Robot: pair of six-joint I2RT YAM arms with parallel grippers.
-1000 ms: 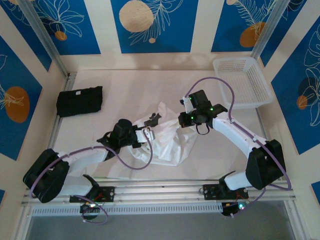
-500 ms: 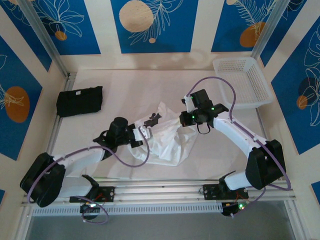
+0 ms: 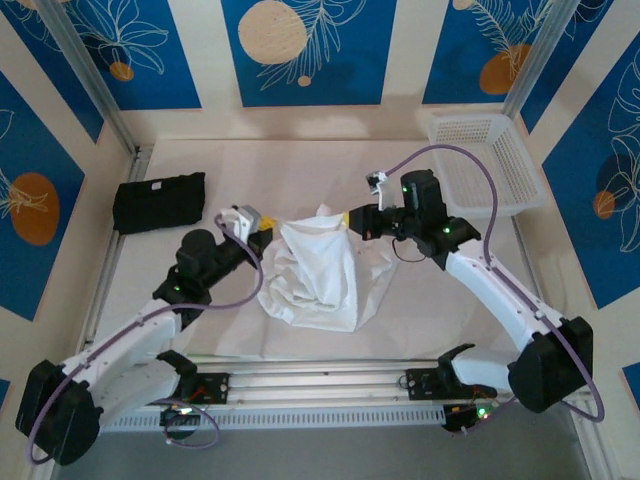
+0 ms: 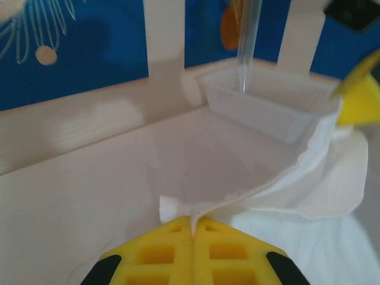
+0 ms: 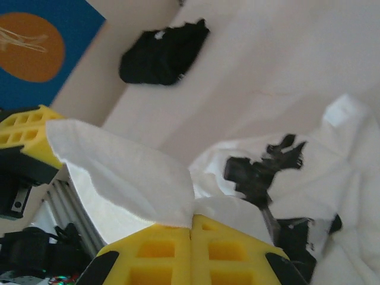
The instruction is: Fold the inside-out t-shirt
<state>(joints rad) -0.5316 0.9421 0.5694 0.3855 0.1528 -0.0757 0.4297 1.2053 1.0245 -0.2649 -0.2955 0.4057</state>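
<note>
Starting at 10 o'clock on the bench [image 3: 300, 165]: black garment [image 3: 160, 203], no label legible. Left gripper [image 3: 266, 228], swung out toward 9 o'clock within the last second, jaws newly pinched shut on an edge of the inside-out t-shirt [image 3: 320, 275]. Mid-bench, shirt's top edge lifted and stretched, rest heaped below. At its 1 o'clock, right gripper [image 3: 350, 218], jaws shut on the same edge. Likely ready for spreading flat.

The t-shirt [image 3: 320, 270] lies mid-table [image 3: 290, 165], its far edge raised between the 2 grippers: left gripper [image 3: 264, 228] at its left end, right gripper [image 3: 347, 217] at its right. A folded garment [image 3: 158, 203] lies well apart to the left. A basket [image 3: 485, 165] sits in the far right corner.
</note>
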